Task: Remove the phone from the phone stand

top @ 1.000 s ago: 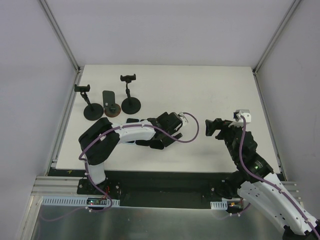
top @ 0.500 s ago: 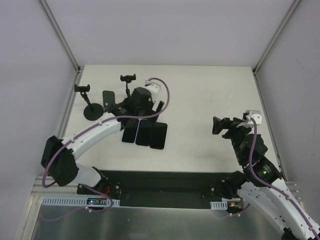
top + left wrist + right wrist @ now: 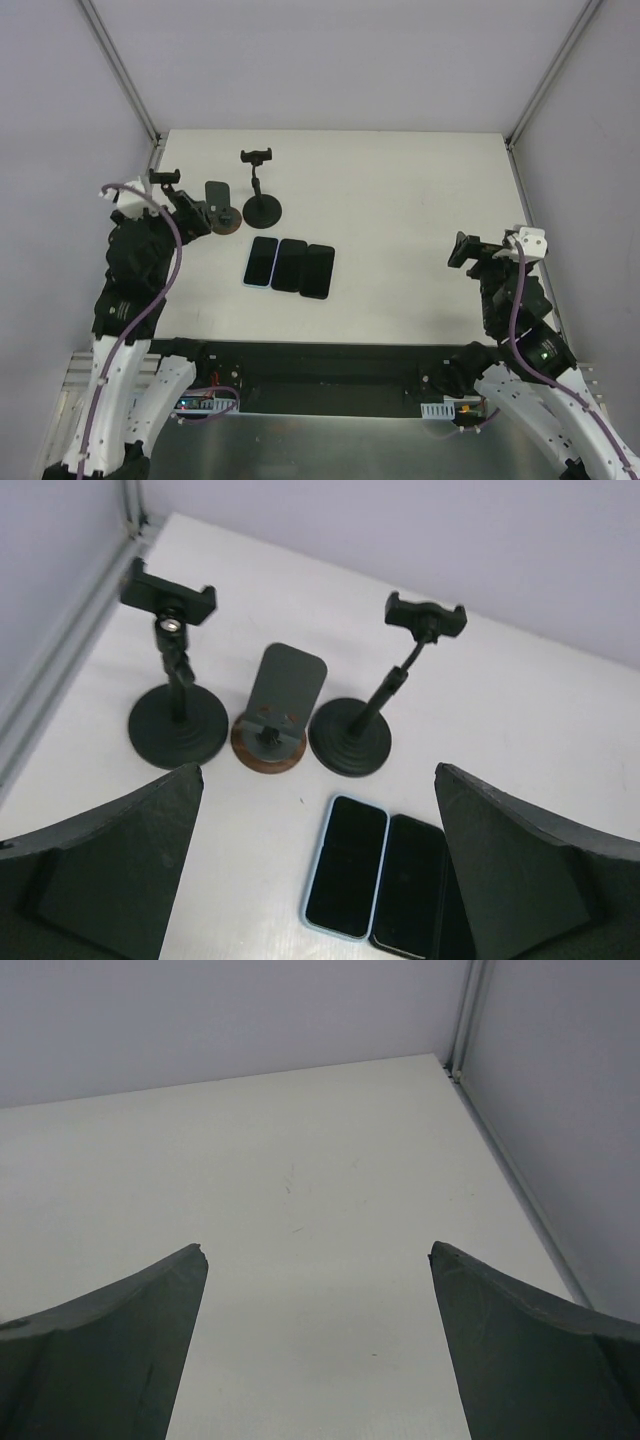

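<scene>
Left gripper [image 3: 318, 772] and right gripper [image 3: 316, 1249]: jaws spread wide, gripping nothing. Three phones [image 3: 289, 266] lie flat, side by side, on the table [image 3: 420, 200], just before the phone stands [image 3: 263, 208] (left-arm side).

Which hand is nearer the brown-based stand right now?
Left. The left hand sits just left of the brown-based stand, near the table's left edge; the right hand is far across the table, near its right edge.
</scene>
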Robot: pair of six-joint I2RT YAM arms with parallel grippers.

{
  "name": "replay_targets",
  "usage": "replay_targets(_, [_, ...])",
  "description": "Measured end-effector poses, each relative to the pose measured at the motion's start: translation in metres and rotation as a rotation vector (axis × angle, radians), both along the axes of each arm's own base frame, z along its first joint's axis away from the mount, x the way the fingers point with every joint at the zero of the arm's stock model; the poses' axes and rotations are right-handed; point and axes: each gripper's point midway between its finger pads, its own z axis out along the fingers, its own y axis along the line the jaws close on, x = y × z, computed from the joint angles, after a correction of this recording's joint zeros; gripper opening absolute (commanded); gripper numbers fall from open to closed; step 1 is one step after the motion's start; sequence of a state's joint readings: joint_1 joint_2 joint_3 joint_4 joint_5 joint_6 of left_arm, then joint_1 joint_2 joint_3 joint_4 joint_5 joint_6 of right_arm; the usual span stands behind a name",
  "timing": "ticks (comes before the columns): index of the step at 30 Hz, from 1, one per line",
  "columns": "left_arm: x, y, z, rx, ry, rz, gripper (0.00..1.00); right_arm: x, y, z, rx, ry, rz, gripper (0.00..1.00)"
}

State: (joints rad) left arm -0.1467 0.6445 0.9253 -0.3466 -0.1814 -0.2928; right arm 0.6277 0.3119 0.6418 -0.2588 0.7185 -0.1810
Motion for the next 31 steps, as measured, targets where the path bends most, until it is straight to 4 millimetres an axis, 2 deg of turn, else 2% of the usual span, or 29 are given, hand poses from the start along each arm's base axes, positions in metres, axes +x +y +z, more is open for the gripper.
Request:
replay_targets(3, [-0.031,0.021,0.021,0.019,-0.126,0.086,0.99,-0.003,-0.012,0.006,-0.029,-0.013,-0.048,0.96])
replay_targets(6, [-0.059,0.042,0.032,0.047,-0.251,0.168,0.99,-0.004,-0.020,0.010,-0.053,-0.025,-0.088,0.96])
replay_targets(8, [-0.074,0.052,0.031,0.059,-0.325,0.210,0.99,-0.004,-0.024,0.014,-0.062,-0.037,-0.109,0.96])
replay_targets(11, [-0.086,0.058,0.019,0.079,-0.392,0.234,0.99,-0.002,-0.027,0.018,-0.078,-0.047,-0.133,0.96])
replay_targets(13, [-0.089,0.061,0.012,0.094,-0.414,0.246,0.99,0.001,-0.026,0.020,-0.095,-0.046,-0.141,0.96])
replay_targets(19, [-0.080,0.063,-0.002,0.145,-0.401,0.250,0.99,0.012,-0.022,0.024,-0.155,-0.042,-0.157,0.96])
replay_targets(31, [-0.077,0.066,-0.001,0.186,-0.415,0.265,0.99,0.018,-0.026,0.036,-0.176,-0.081,-0.191,0.96])
